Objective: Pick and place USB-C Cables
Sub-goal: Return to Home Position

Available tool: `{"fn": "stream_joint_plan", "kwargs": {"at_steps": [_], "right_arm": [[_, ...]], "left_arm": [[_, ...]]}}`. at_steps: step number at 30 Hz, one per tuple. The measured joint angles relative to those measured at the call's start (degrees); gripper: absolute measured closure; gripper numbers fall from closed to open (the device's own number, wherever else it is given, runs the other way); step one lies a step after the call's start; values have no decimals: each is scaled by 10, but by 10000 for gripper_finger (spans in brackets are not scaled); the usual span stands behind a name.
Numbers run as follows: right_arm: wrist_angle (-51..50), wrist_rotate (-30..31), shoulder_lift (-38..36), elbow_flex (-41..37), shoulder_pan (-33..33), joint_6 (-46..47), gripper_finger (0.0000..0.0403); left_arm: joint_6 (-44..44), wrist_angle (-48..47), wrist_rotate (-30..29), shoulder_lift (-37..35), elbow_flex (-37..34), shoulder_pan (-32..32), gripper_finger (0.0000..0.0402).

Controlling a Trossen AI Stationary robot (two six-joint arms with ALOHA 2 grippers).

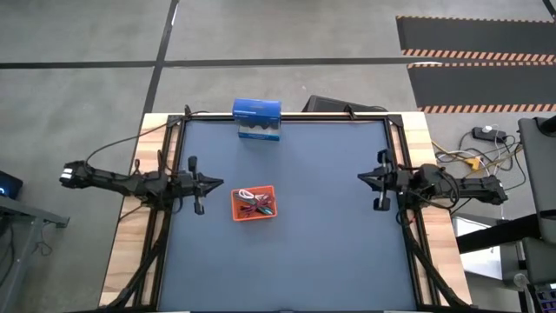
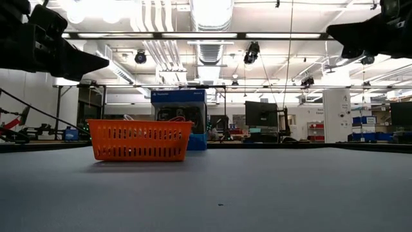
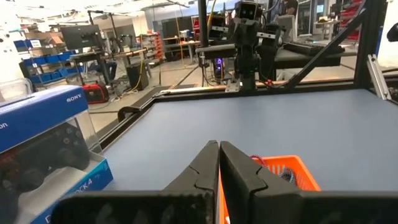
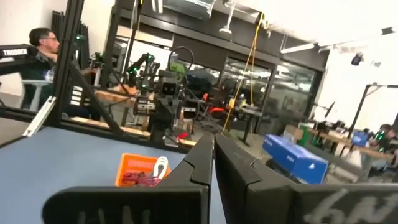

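— Starting with the left gripper (image 1: 211,182): clamped shut, finger flat against finger, nothing caught between. Hangs clear of the table (image 1: 304,252), over the left side of its dark blue top, tips aimed toward the middle.

— And the right gripper (image 1: 362,178)?

— Same story. Closed tight and empty, raised off the surface over the right side, facing its twin straight across.

— Where to look for the USB-C Cables (image 1: 254,204)?

— Down in the orange tray (image 1: 233,205), heaped in a loose tangle. Red strands and a white loop plain to see from above and from the right wrist. Other colours in the heap too small to sort out.

— And the tray itself?

— Sits flat on the table, left of centre, just beside the left gripper on its inward side. Well apart from the right gripper.

— Touched by either one?

— No. Stands alone, with bare table all round.

— Anything else on the top?

— A blue Sony box (image 1: 257,119) with a game controller pictured on it. Stands at the far edge, behind the tray and apart from it. Rises higher than the tray in the low view.

— Anybody around?

— More than one person (image 4: 40,43), seen from the right wrist, off in the room beyond the table's frame.
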Motion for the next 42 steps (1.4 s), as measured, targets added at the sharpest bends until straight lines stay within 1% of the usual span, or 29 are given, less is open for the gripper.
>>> {"fn": "stream_joint_plan", "kwargs": {"at_steps": [3,6,10,13,15,22,42], "right_arm": [[0,1,-5,0,0,-2,394],[-18,18,0,0,0,67,394],[-36,21,15,0,0,153,394],[-38,21,27,0,0,196,394],[-39,21,32,0,0,207,394],[-37,21,44,0,0,207,394],[-37,21,45,-1,0,206,394]], "left_arm": [[0,1,0,7,0,0,402],[0,0,0,12,0,0,402],[0,1,0,19,0,0,402],[0,1,0,26,0,0,402],[0,1,0,30,0,0,402],[0,1,0,45,0,0,402],[0,1,0,82,0,0,402]]}}
